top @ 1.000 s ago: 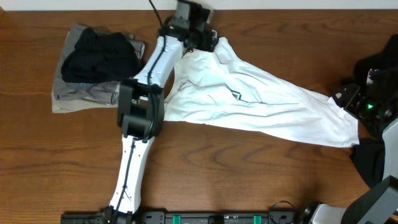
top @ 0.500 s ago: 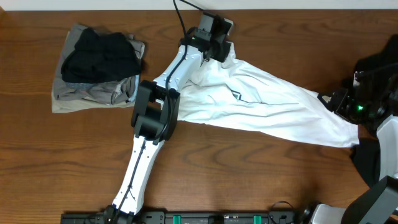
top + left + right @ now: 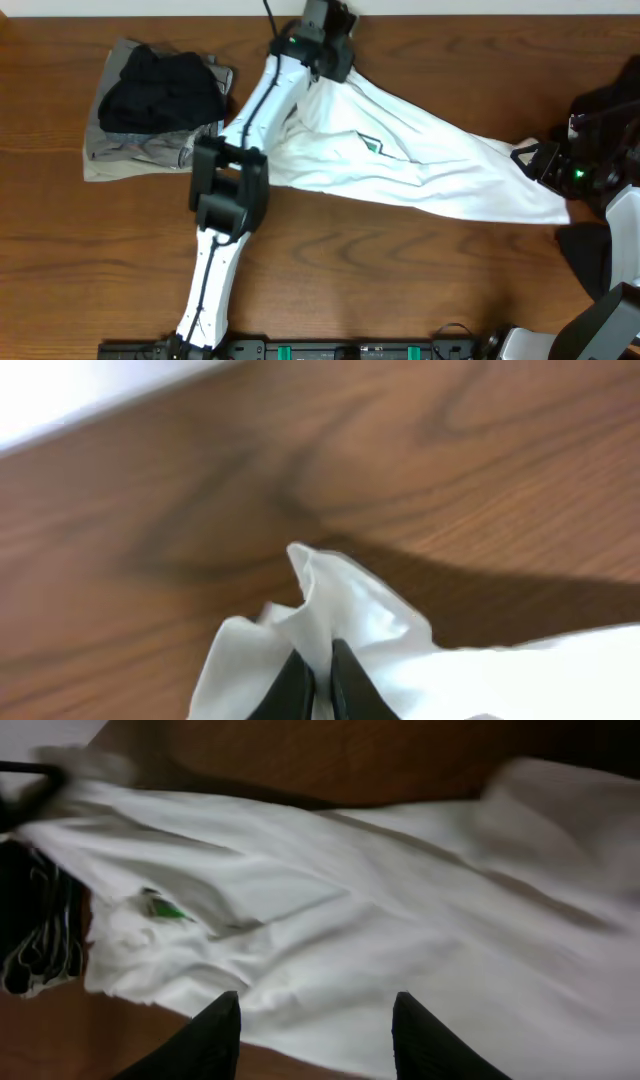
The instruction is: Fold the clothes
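Observation:
The white T-shirt of the clothes lies stretched across the table from the back centre to the right, its small green print facing up. At the far edge of the table, my left gripper is shut on a bunched corner of the shirt. In the left wrist view the white T-shirt puckers up between the black fingers of my left gripper. My right gripper hovers at the shirt's right end. In the right wrist view my right gripper stands open with the white T-shirt beyond its tips.
A pile of black and grey-khaki garments sits at the back left. The left arm reaches diagonally over the table's left half. A dark mass lies under the right arm. Bare wood shows along the front.
My left gripper has shut on the shirt's far corner and moved a little up and back, pulling the cloth tauter. The right gripper has barely moved.

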